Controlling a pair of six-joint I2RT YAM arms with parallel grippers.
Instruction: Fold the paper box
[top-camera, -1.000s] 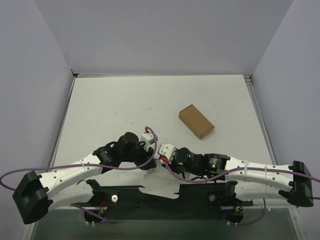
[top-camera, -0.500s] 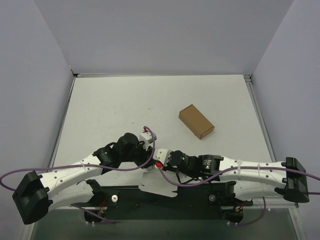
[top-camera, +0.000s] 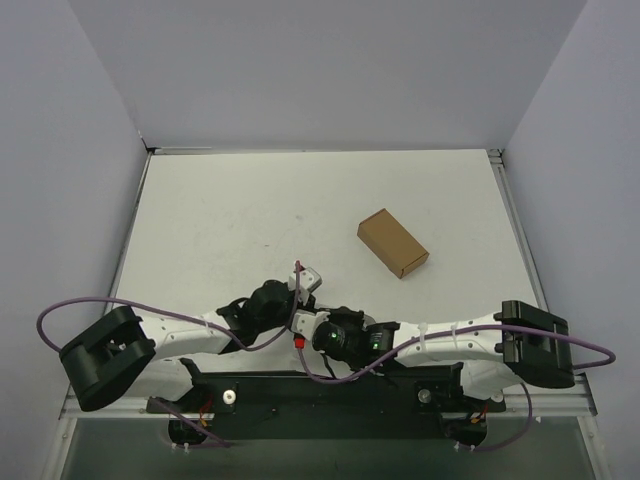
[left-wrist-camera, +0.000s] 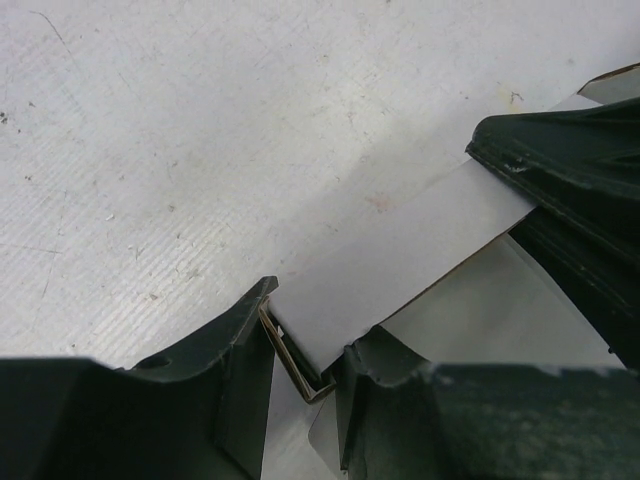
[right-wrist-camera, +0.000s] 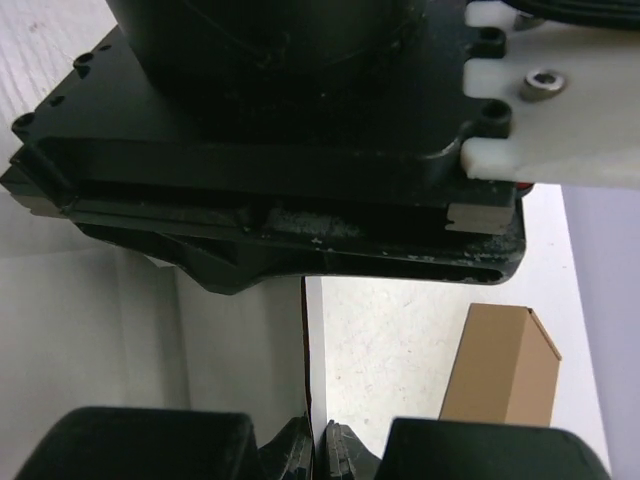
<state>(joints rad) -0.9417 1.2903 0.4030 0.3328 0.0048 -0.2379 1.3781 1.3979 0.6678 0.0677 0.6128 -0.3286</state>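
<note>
Now pinches the paper box (left-wrist-camera: 400, 260) at near centre of the table (top-camera: 250, 220) with left gripper (left-wrist-camera: 305, 345) and right gripper (right-wrist-camera: 315, 440), both clamped on it; risks tearing the thin card or creasing crookedly if tugged apart unevenly

A: What surrounds your table (top-camera: 250, 200)?
B: You're looking at a white, scuffed top under even light. Plain pale grey walls (top-camera: 320, 70) close it in at nine, twelve and three o'clock; a metal rail (top-camera: 320, 151) runs along the twelve o'clock edge.
</note>
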